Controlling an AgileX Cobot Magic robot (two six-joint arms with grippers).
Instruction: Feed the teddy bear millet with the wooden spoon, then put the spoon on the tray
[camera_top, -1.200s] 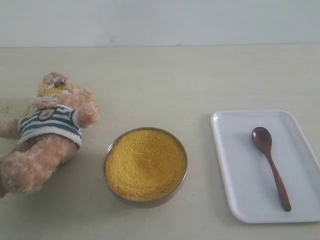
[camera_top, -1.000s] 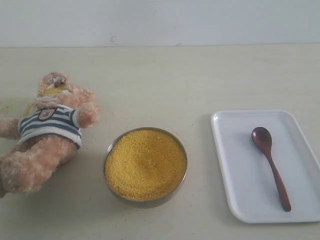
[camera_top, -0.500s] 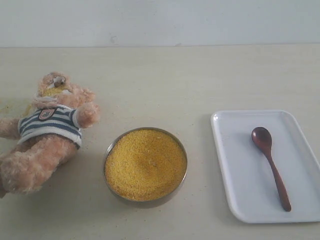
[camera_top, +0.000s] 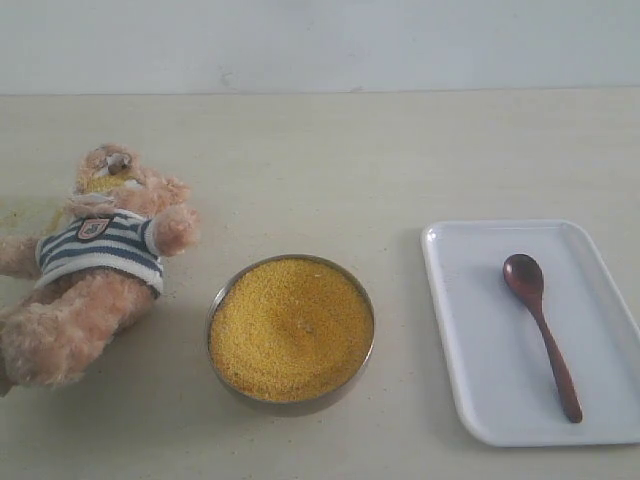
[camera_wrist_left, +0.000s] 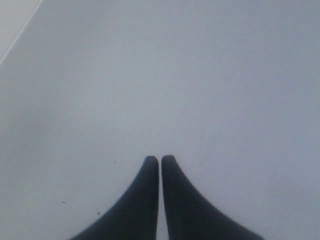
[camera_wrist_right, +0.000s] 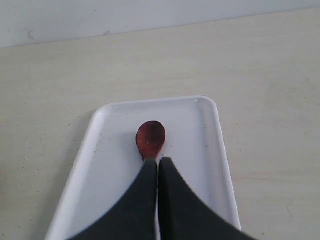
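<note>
1. The small dark reddish-brown wooden spoon (camera_top: 543, 330) lies flat inside the flat white rectangular plastic tray (camera_top: 470, 330), on the right of the exterior view. Its oval bowl points to the far side and its slim handle runs toward the near right corner.
2. The tray rests on the pale beige worktop (camera_top: 330, 170), just right of a round shallow metal bowl (camera_top: 212, 310) and not touching it.
3. Fine bright yellow millet (camera_top: 290, 328) fills that bowl almost to the rim.
4. The fuzzy tan-pink teddy bear (camera_top: 95, 265) in a navy-and-white striped shirt lies on its back to the left of the bowl. Its head is toward the far side and its legs reach the left edge of the view. Some yellow shows in the hollow of its face.
5. Neither arm appears in the exterior view.
6. In the left wrist view the left claw (camera_wrist_left: 160, 160) has its two dark fingers closed almost tip to tip, with nothing between them, over a plain pale surface.
7. In the right wrist view the right claw (camera_wrist_right: 158, 161) is likewise closed and grips nothing. The spoon's bowl shows just beyond its tips, and the fingers hide the handle from this camera.
</note>
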